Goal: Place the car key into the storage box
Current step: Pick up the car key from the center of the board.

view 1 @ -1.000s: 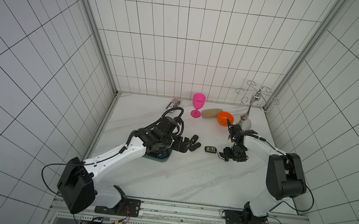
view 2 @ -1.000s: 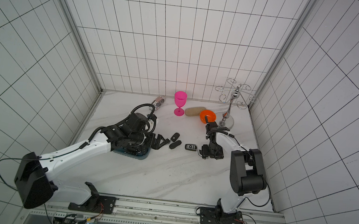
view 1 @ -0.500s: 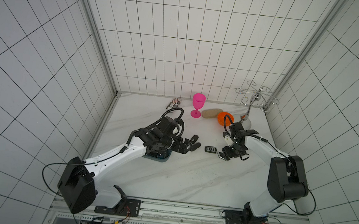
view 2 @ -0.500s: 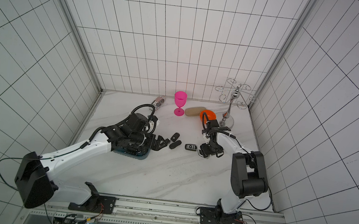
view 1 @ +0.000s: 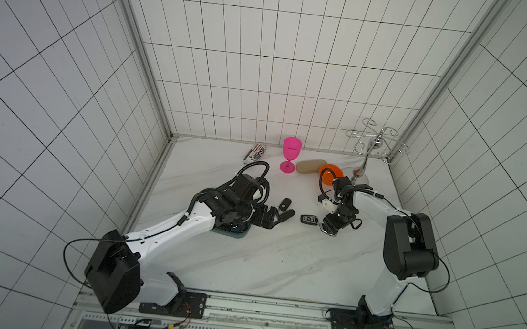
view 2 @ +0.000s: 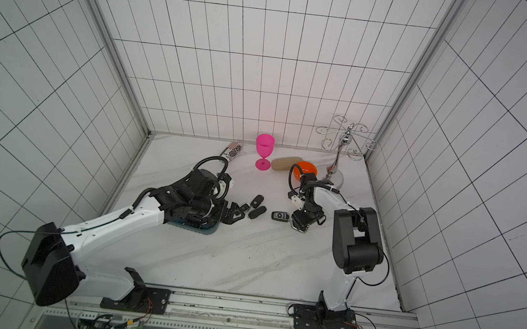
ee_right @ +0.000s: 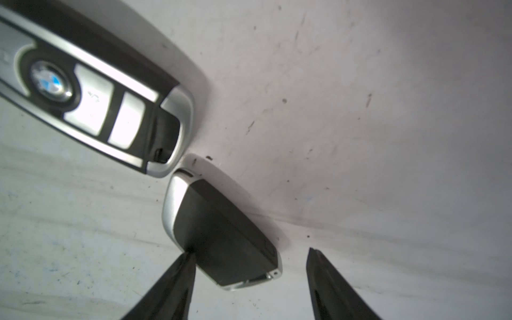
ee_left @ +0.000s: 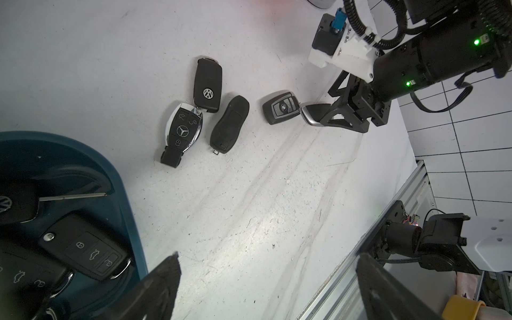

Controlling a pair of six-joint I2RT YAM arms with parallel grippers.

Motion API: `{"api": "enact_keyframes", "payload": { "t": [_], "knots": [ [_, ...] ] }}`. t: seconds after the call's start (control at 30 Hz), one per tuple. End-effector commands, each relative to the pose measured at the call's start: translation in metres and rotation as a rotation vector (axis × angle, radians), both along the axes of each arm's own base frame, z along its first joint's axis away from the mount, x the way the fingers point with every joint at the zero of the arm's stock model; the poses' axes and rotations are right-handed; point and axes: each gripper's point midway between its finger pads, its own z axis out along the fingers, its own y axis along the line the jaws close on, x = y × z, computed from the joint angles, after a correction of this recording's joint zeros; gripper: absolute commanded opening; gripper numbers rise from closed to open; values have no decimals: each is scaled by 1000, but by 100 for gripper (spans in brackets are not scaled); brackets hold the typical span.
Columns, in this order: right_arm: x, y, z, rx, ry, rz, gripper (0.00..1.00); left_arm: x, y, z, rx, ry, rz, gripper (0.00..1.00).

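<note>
**Right arm: key straddled, not yet gripped**

The key point(ee_right: 216, 221) is seen flat on the table point(ee_left: 249, 207), face down. One end lies just beside a BMW fob point(ee_right: 83, 91), and it is well apart from the box point(ee_left: 126, 205) (several keys already lie in it). The right gripper point(ee_right: 250, 251) is set astride the key, half-closed: one finger point(ee_right: 171, 291) touches a long side, the other stands clear, and nothing is held. The left gripper point(ee_left: 267, 260) is spread wide and empty beside the box.

The key is judged light, rigid and low, with chrome trim that is likely slick. A pinch across the narrow width, on the matt black sides, is advised.
</note>
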Motion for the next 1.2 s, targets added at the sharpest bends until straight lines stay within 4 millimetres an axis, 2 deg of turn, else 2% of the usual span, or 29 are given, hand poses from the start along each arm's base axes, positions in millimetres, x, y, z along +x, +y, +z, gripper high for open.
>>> {"api": "enact_keyframes", "payload": {
  "t": [0.0,0.17,0.3,0.5,0.67,0.93,1.17],
  "knots": [
    [-22,-3,-21,-14,91,36,66,3,1,-2,2,-8,8,97],
    [-26,8,-8,60,45,24,67,4,0,-5,5,-1,10,97],
    [-27,20,-2,134,75,31,67,3,1,-7,9,3,11,97],
    [-34,29,-7,179,112,27,66,5,4,-6,16,-6,23,97],
    [-48,33,-13,120,148,47,66,5,3,-8,16,0,22,97],
    [-66,22,-25,-11,193,47,63,5,4,-7,9,-2,25,97],
    [-78,19,-27,-94,198,33,52,8,6,-6,3,-7,38,97]
  ]
}}
